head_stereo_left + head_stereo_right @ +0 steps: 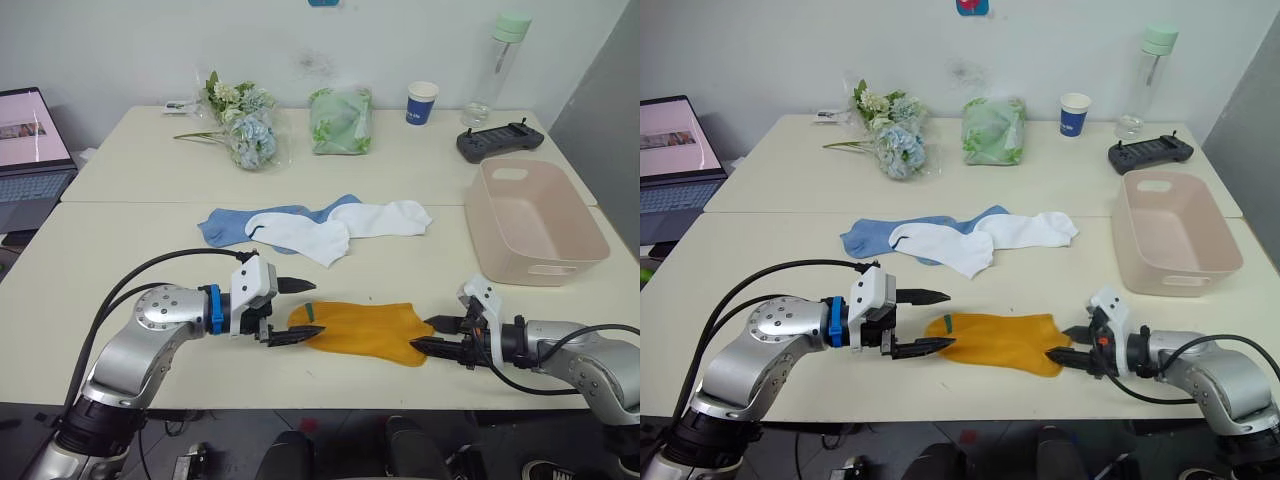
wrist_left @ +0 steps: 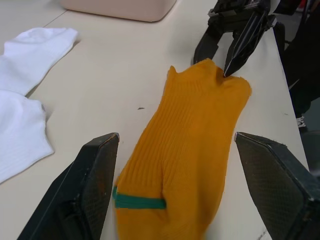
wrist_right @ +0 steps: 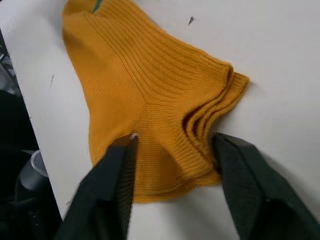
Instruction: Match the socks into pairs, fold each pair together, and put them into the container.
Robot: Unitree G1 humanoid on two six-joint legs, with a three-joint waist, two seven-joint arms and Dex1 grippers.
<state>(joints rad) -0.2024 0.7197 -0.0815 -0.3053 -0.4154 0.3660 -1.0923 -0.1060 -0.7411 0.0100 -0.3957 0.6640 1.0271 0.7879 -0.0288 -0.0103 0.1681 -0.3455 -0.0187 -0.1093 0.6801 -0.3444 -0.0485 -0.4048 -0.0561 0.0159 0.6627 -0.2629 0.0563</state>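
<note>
Mustard socks [image 1: 365, 331] lie stacked at the near table edge, between our grippers.
Left gripper [image 1: 296, 312] gapes wide at one end; right gripper [image 1: 433, 335] open, seemingly touching the other. Next, we fold.

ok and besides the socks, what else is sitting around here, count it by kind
paper cup: 1
clear bottle: 1
pink basin: 1
black controller: 1
flower bunch: 1
green bundle: 1
laptop: 1
total: 7
</note>
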